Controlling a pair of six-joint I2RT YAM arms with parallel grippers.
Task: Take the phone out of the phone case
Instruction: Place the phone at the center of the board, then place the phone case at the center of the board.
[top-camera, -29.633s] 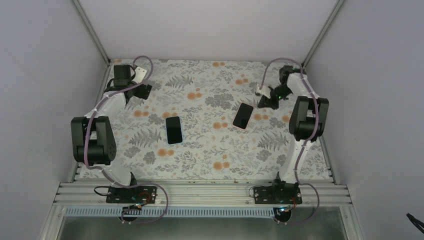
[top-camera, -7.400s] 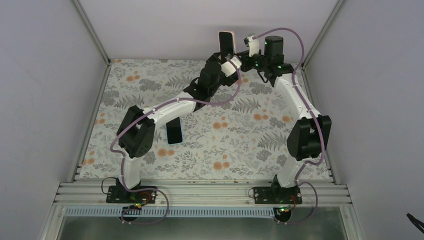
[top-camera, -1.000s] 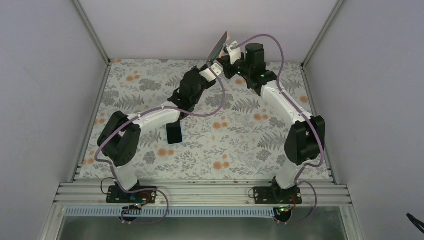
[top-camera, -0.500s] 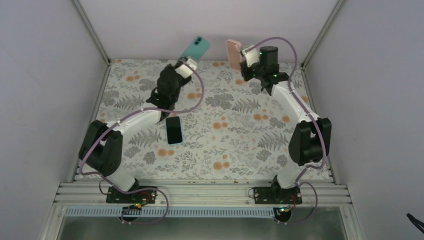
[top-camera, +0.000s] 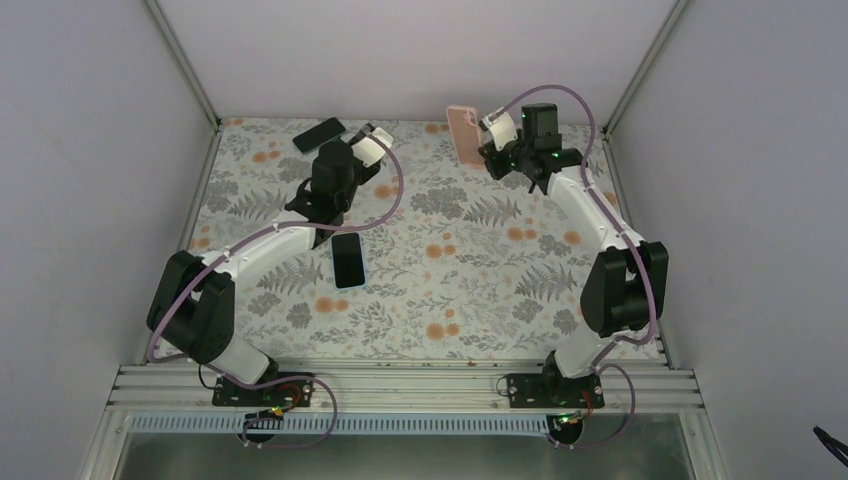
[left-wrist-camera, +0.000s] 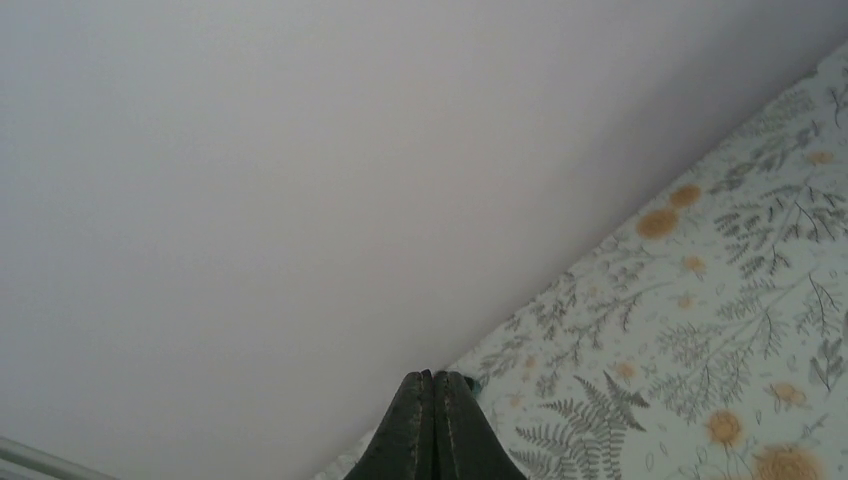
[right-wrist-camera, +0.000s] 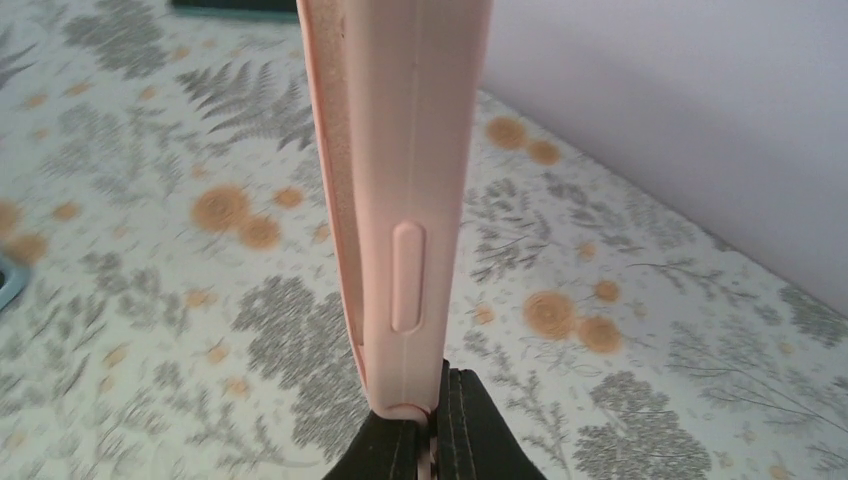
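So, overhead: dark flat phone (top-camera: 320, 133) lies on the floral worktop (top-camera: 450, 290), upper left, well apart from the pink silicone case (top-camera: 462, 130) held aloft upper centre, likely for clearance; extraction looks done. Left arm (top-camera: 265, 240) reaches far, right arm (top-camera: 585, 205) raised.
Left wrist: left hand (left-wrist-camera: 433, 400), fingers pressed together, empty.
Right wrist: right hand (right-wrist-camera: 432, 410) clamps case's lower end, case upright.

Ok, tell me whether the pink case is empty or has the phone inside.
Empty. The pink case in the right gripper shows only its pink shell; the dark phone is apart, by the far wall.
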